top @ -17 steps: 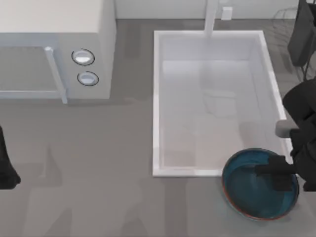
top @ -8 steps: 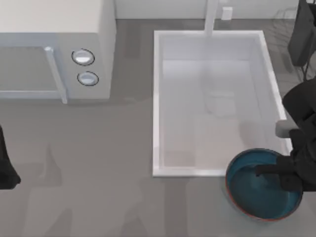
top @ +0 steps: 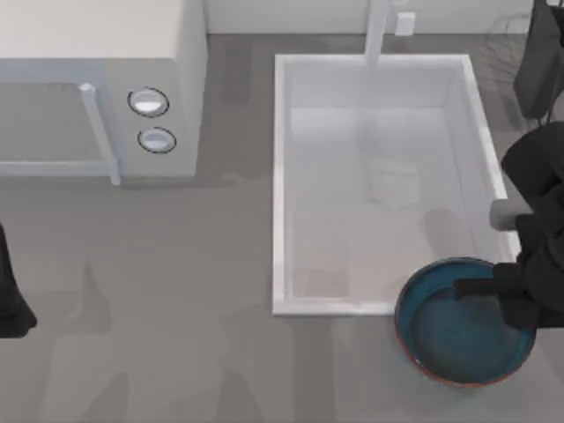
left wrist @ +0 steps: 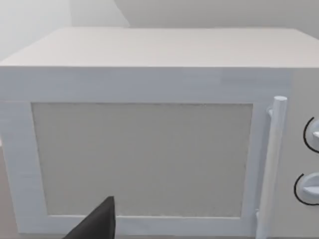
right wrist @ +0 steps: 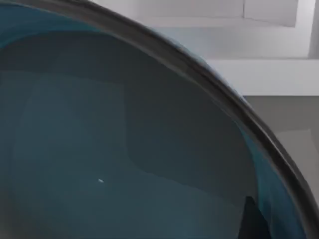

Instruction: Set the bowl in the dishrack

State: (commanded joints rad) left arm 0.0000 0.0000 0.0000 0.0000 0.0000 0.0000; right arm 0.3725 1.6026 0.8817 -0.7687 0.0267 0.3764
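The bowl (top: 449, 330), deep blue-teal inside with a reddish-brown rim, is at the front right, and its far edge overlaps the front right corner of the white sink basin (top: 280, 176). My right gripper (top: 504, 298) is shut on the bowl's right rim, with one dark finger reaching inside. In the right wrist view the bowl's glossy inside (right wrist: 124, 149) is very close, with a dark fingertip (right wrist: 250, 221) on it. Thin dark wires of the dishrack (top: 504, 42) show at the far right back. My left arm (top: 11, 295) is parked at the left edge.
A white microwave (top: 97, 88) stands at the back left, and the left wrist view faces its door (left wrist: 142, 159) and handle (left wrist: 271, 159). A white tap column (top: 379, 26) rises behind the basin. Grey countertop lies open between the microwave and the basin.
The bowl, held in my right gripper, has shifted a little toward the back and left, so its rim now overlaps the basin's front right corner. The left arm has not moved.
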